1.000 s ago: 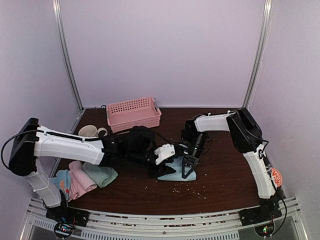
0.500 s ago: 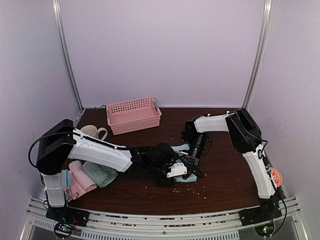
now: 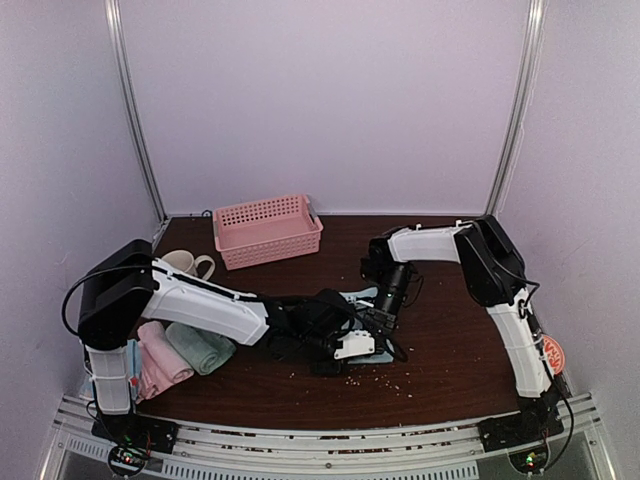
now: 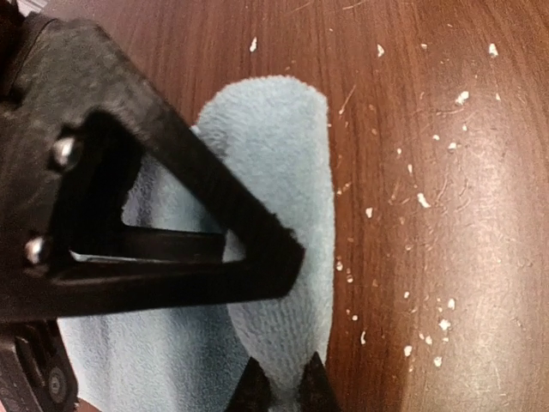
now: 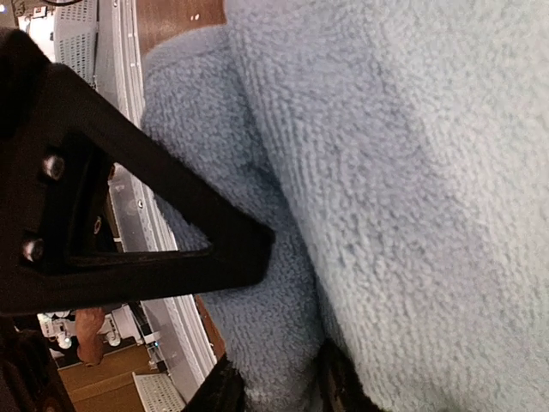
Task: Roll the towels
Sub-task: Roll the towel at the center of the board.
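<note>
A light blue towel (image 3: 362,296) lies at the table's middle, mostly hidden under both grippers. In the left wrist view its near edge is a thick rolled fold (image 4: 287,189) on the brown table. My left gripper (image 4: 283,388) is shut on the end of that fold; from above it (image 3: 368,345) sits at the towel's front edge. My right gripper (image 5: 276,382) is opening on a fold of the same towel (image 5: 412,172); from above it (image 3: 380,322) sits just behind the left one. Rolled pink (image 3: 160,358), sage green (image 3: 206,348) and dotted blue (image 3: 122,360) towels lie front left.
A pink perforated basket (image 3: 267,228) stands at the back, left of centre, with a cream mug (image 3: 180,264) to its left. White crumbs (image 4: 420,199) are scattered on the table in front of the blue towel. Metal rails run along the front edge.
My left arm has come down, its gripper now at the towel's front edge. The right gripper has opened slightly. The towel looks more bunched.
</note>
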Controlling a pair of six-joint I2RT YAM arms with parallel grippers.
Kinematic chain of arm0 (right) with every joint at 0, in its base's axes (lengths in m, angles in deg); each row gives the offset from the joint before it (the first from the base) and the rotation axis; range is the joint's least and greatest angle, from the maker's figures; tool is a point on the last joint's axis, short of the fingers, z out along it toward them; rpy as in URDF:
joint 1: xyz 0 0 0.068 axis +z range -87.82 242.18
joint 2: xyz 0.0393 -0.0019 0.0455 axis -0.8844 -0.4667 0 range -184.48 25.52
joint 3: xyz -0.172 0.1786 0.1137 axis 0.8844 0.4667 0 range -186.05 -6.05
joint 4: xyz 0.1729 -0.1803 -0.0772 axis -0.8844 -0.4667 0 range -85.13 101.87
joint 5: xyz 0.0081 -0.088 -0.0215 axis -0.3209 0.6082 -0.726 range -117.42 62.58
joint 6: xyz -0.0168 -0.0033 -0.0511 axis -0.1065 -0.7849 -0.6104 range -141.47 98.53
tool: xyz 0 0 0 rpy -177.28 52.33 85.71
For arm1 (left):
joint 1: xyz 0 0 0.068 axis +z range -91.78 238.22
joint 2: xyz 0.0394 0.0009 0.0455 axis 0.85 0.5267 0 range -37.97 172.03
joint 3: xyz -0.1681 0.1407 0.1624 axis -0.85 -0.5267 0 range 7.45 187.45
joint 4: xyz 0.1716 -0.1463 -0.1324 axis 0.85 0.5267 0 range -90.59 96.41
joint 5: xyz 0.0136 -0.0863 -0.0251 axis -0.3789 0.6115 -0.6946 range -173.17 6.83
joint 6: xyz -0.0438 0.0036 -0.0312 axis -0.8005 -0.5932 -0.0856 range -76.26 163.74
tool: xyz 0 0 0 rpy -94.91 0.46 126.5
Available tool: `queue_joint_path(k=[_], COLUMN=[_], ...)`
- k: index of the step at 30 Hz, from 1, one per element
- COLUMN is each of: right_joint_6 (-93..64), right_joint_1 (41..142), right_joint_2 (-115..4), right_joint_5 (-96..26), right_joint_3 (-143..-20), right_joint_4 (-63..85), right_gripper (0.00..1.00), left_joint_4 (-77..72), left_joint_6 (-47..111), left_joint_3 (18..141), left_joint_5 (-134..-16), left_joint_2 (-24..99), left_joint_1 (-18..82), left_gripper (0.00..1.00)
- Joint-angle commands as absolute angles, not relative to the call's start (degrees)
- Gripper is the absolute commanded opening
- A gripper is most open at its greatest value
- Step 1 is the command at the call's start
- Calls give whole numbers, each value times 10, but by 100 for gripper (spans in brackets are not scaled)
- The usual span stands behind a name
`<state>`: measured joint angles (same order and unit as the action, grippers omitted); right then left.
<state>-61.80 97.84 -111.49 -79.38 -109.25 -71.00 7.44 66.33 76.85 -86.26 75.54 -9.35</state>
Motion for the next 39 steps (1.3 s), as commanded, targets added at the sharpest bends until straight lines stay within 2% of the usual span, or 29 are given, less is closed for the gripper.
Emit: queue_joint_path(k=[1, 10, 13, 18, 24, 27, 31, 35, 39], right_joint_6=[-598, -543, -521, -537, -638, -704, -712, -653, -625], right_joint_1=[968, 913, 877, 856, 862, 886, 965, 1041, 1087], right_joint_2=[-1066, -1024, -974, -849, -710, -648, -594, -577, -600], right_joint_5=[-778, -731, -731, -715, -795, -817, -703, -540, -482], right_joint_3=[-1120, -1203, -1247, -1234, -1101, -1011, -886, -747, -678], right_joint_4=[-659, -659, -657, -611, -574, -569, -508, -349, -267], right_gripper=[36, 40, 40, 43, 45, 47, 49, 49, 50], left_joint_4=[129, 233, 251, 352, 333, 333, 327, 325, 325], left_joint_6=[628, 588, 561, 495, 399, 374, 355, 346, 342], left_joint_3=[784, 847, 872, 976, 1007, 1014, 1006, 1004, 1003], left_joint_5=[-814, -673, -604, -470, -277, -231, -228, -227, -230], left_joint_2=[749, 779, 806, 907, 975, 997, 1003, 1009, 1013], left_joint_1=[-92, -67, -34, 19, 66, 75, 82, 91, 93], left_gripper=[1, 1, 1, 5, 6, 6, 7, 8, 8])
